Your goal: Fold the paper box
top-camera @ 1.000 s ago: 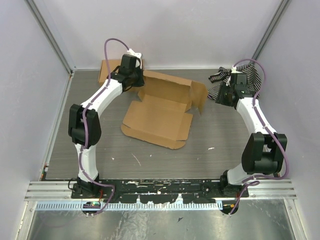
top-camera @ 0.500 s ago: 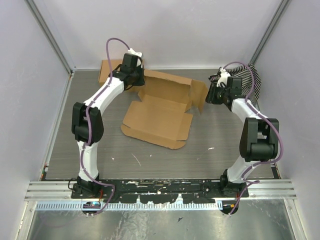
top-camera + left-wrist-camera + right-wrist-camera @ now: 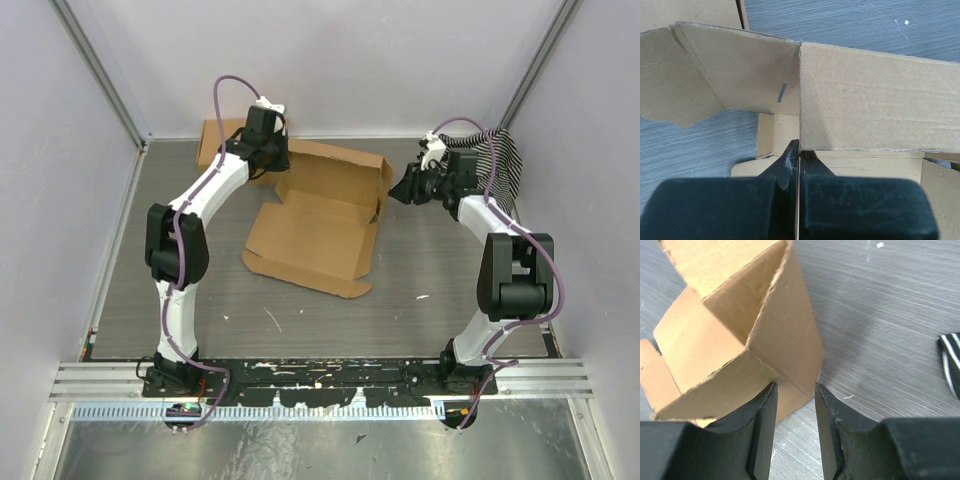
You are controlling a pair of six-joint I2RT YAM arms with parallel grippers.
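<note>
At the upper centre of the overhead view, the paper box lies half erected on the table, base flat, with walls raised along its far edge and toward the right of the frame. At the upper left of the sheet, the left gripper has its jaws pressed together; I judge that they pinch the thin edge of the rear wall. The right gripper has its jaws spread, with the lower corner of the upright side flap just ahead of the fingertips; I cannot tell whether either one touches it. Principal hazard: a closure begun off-line would let one finger shove the side flap instead of straddling it, bending the board away from its score or pushing the whole sheet across the table. Secondary hazard: the left pinch is the only anchor and sits on a narrow edge, so a sideways load could pivot the box about it, slip it free or tear the corrugation. The striped cloth lies close beside the right arm and might snag; a second cardboard box lies just behind the left gripper.
</note>
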